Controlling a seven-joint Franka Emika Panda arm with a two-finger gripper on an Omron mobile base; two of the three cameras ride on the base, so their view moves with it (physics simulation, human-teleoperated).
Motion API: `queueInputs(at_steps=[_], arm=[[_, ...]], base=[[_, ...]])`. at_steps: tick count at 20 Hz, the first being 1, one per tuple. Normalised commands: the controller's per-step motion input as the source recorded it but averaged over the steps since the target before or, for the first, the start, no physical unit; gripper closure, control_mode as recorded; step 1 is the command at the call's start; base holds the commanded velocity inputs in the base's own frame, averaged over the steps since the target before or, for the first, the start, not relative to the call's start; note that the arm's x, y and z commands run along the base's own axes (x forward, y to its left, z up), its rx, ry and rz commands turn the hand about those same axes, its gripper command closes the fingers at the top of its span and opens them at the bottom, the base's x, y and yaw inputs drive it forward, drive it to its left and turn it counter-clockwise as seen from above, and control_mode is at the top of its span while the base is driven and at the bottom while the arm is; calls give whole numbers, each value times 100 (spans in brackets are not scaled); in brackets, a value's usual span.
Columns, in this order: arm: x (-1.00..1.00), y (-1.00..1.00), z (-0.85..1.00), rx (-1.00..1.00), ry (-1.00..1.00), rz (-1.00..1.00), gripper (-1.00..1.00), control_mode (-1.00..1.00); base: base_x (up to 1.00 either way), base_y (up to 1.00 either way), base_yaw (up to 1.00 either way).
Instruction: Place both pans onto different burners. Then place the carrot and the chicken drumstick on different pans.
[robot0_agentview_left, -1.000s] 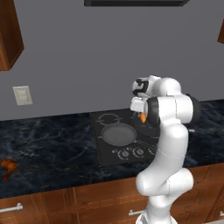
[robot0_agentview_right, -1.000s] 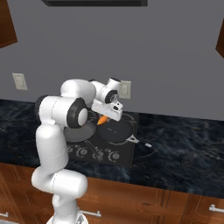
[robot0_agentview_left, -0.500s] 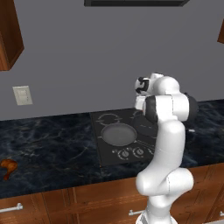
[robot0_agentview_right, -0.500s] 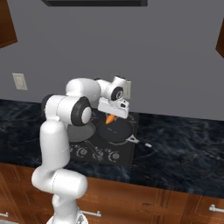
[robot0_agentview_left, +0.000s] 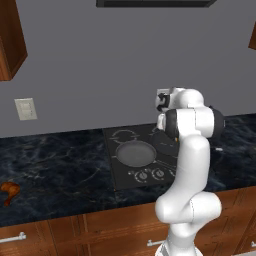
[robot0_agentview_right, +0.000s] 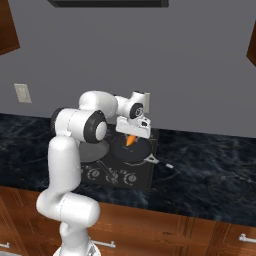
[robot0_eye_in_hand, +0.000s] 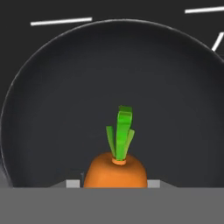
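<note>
The gripper (robot0_agentview_right: 131, 137) hangs over a dark pan (robot0_agentview_right: 131, 150) on the cooktop (robot0_agentview_right: 142, 177), jaws closed on the carrot (robot0_agentview_right: 130, 140), orange tip pointing down. A second pan (robot0_agentview_left: 135, 153) sits alongside; the drumstick (robot0_agentview_left: 8, 191) lies far left on the counter (robot0_agentview_left: 60, 170).

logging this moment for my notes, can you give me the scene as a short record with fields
gripper: the gripper holds the carrot above a pan, orange tip pointing down toward it
pan under carrot: dark pan on the right side of the cooktop
other pan: grey pan on a front burner, nothing in it
drumstick: the drumstick lies on the counter far to the left of the cooktop
carrot placed: not yet, held in the air
</note>
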Motion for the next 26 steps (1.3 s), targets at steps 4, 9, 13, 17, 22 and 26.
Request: queueInputs(at_steps=[4,9,13,17,22,26], arm=[[0,-19,-31,0,0,1,100,-100],[0,-6,-16,0,0,0,100,-100],[0,0,-13,0,0,0,100,-100],[0,0,-11,0,0,0,100,-100],[0,0,-14,0,0,0,100,-100],[0,0,-5,0,0,0,100,-100]], base=[[0,0,0],[0,0,0],[0,0,0],[0,0,0],[0,0,0],[0,0,0]])
